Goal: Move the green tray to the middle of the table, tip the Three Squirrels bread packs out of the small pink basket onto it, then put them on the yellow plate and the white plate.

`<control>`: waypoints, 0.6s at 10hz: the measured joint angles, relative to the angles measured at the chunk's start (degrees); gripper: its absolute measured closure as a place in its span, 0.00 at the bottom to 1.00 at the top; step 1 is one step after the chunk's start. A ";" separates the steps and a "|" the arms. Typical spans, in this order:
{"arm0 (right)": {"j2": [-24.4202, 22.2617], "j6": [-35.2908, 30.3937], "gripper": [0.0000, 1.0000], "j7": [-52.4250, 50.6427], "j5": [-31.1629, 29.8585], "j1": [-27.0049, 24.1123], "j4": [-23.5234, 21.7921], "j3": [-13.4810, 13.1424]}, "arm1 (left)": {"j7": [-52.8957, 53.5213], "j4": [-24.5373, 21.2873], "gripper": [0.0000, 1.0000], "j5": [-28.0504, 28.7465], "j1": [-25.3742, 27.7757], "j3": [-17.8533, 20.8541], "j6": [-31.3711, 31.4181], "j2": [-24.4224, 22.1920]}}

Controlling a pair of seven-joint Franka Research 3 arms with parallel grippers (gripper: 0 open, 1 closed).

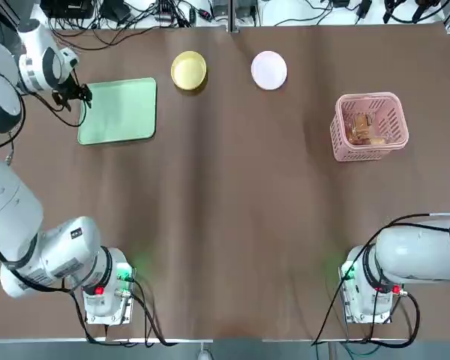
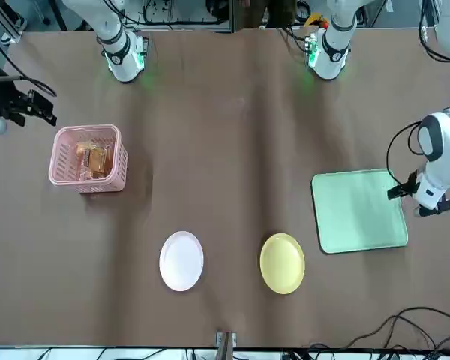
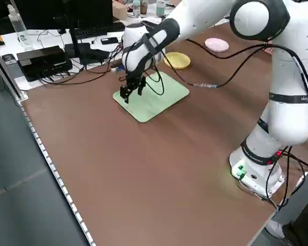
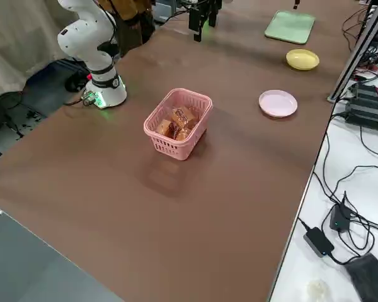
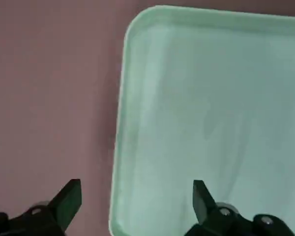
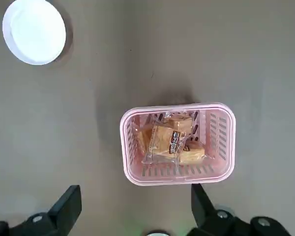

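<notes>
Nearest the arm bases, the brown surface [image 1: 225, 225] lies bare. Farther out on the robot's right, the small pink basket [image 1: 369, 126] stands upright with the Three Squirrels bread packs [image 6: 173, 140] heaped inside; the right tool [image 6: 132, 211] hangs high above it, fingers spread. On the far left, the green tray [image 1: 118, 111] lies flat, long axis running across the surface. The left tool [image 1: 81, 94] hovers over its outer short edge, fingers spread astride the rim. Beyond, the yellow plate [image 1: 188, 70] and white plate [image 1: 269, 70] sit well apart.
</notes>
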 joint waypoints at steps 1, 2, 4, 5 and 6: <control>0.00 -0.04 0.01 0.00 0.00 0.00 0.00 0.00 | 0.23 -0.01 0.00 0.02 0.39 0.00 0.88 1.23; 0.00 -0.05 0.01 0.00 0.00 0.00 0.00 0.00 | 0.23 0.00 0.00 0.02 0.51 0.01 1.06 2.06; 0.00 -0.09 0.01 0.00 0.00 0.00 0.00 0.00 | 0.23 0.03 0.00 0.03 1.34 0.02 1.12 2.77; 0.00 -0.10 0.01 0.00 0.00 0.00 0.00 0.00 | 0.26 0.03 0.00 0.03 1.65 0.02 1.12 2.96; 0.00 -0.11 0.01 0.00 0.00 0.00 0.00 0.00 | 0.26 0.03 0.00 0.03 1.91 0.03 1.12 3.09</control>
